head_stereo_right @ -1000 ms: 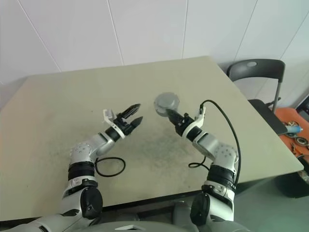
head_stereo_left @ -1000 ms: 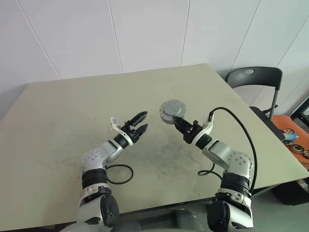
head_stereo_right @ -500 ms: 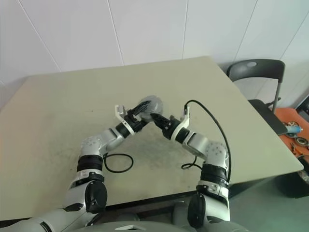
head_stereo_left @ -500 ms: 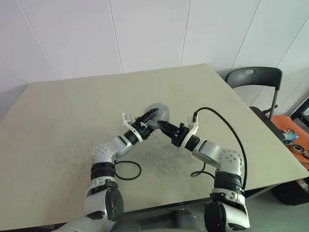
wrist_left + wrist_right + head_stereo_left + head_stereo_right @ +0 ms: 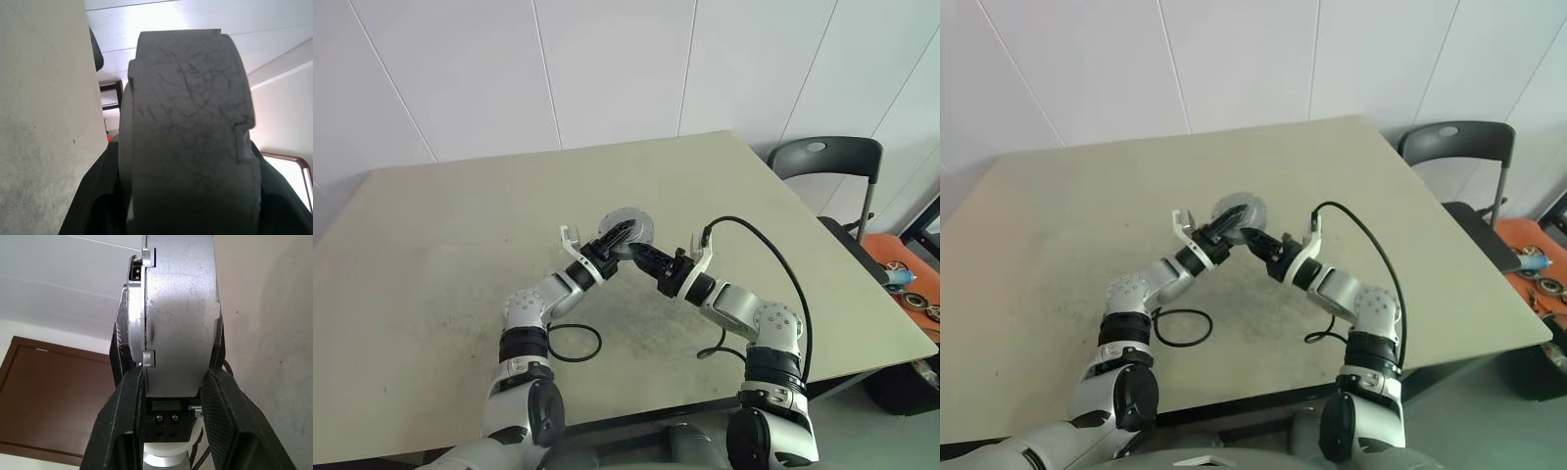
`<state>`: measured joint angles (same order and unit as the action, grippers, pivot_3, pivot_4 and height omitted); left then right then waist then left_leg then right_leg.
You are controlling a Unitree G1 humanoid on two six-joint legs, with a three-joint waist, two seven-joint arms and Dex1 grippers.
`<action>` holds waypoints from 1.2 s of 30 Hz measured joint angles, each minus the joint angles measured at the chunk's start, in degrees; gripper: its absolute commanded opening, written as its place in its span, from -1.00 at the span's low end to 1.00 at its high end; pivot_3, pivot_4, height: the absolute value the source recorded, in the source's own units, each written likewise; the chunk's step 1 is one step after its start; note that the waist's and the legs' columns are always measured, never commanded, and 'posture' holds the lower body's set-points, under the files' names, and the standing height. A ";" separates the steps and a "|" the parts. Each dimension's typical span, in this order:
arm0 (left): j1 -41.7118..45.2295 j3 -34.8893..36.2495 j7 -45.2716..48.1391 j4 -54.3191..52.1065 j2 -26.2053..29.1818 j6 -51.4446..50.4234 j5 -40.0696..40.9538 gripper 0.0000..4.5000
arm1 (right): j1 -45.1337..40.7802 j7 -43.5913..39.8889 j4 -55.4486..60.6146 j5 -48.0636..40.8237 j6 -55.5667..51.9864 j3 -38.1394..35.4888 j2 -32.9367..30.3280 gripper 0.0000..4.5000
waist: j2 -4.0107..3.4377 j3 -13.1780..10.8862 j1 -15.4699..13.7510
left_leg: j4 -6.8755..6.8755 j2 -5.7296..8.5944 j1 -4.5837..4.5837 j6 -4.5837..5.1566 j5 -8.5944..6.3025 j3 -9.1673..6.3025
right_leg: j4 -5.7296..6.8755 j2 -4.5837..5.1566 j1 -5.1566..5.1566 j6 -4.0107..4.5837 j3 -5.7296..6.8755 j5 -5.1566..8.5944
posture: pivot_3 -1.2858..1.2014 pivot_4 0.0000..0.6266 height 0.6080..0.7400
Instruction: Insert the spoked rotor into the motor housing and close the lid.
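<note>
A round grey metal motor housing [image 5: 628, 228] is held up above the middle of the bench [image 5: 431, 235], caught between both end effectors. The right end effector [image 5: 643, 257] is pinched on it: in the right wrist view its black fingers [image 5: 128, 401] are pressed against the two flat faces of the housing [image 5: 178, 318]. The left end effector [image 5: 615, 236] is set around the same housing from the other side; in the left wrist view the scratched grey rim [image 5: 188, 132] is seen between dark fingers [image 5: 95, 196], but whether they are pressing cannot be told. What lies inside the housing is hidden. A black cable loop [image 5: 573, 345] hangs from the left arm nearer than the housing. A black chair [image 5: 827, 162] stands beyond the bench's far right corner.
</note>
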<state>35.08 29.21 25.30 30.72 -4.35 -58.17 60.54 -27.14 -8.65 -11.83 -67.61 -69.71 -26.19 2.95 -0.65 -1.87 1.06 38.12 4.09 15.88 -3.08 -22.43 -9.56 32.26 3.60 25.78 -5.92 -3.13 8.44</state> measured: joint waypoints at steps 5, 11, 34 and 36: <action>-0.03 0.61 -0.93 -0.03 -0.27 0.46 0.06 -0.06 | -0.02 0.08 -0.03 1.02 2.09 1.03 0.18 -0.01 | 0.00 0.00 0.03 | 0.02 0.00 0.00 -0.01 0.01 0.00 | 0.00 0.00 0.00 0.01 0.00 -0.02 | 0.03 -1.00 1.00; -0.18 2.19 -2.50 1.43 -1.85 2.62 0.11 -0.06 | -0.82 1.06 -0.32 2.05 6.66 1.20 0.20 0.57 | 0.01 0.00 -0.11 | 0.02 0.00 0.00 -0.01 0.01 0.00 | -0.02 0.01 -0.02 0.01 0.00 -0.02 | 0.03 -1.00 1.00; 3.75 13.70 -7.85 20.24 8.94 52.59 -8.57 -0.06 | -0.94 -0.65 -0.90 1.09 7.48 1.58 -0.81 0.57 | 0.05 0.04 0.19 | 0.02 -0.06 -0.06 -0.10 0.06 0.01 | -0.01 -0.05 -0.02 0.06 0.00 -0.11 | 0.03 -1.00 1.00; 3.74 15.30 -9.51 22.44 11.01 57.33 -9.25 -0.06 | -0.94 -0.77 -0.90 0.98 7.45 1.61 -0.84 0.57 | 0.07 0.05 0.15 | 0.02 -0.05 -0.05 -0.10 0.06 0.00 | -0.01 -0.05 -0.02 0.04 0.00 -0.12 | 0.03 -1.00 1.00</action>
<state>38.82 44.51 15.79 53.16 6.66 -0.84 51.29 -28.08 -9.42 -12.72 -66.63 -62.25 -24.59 2.11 -0.58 -1.82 1.21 38.14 4.03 15.82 -3.18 -22.37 -9.56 32.25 3.55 25.76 -5.88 -3.13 8.31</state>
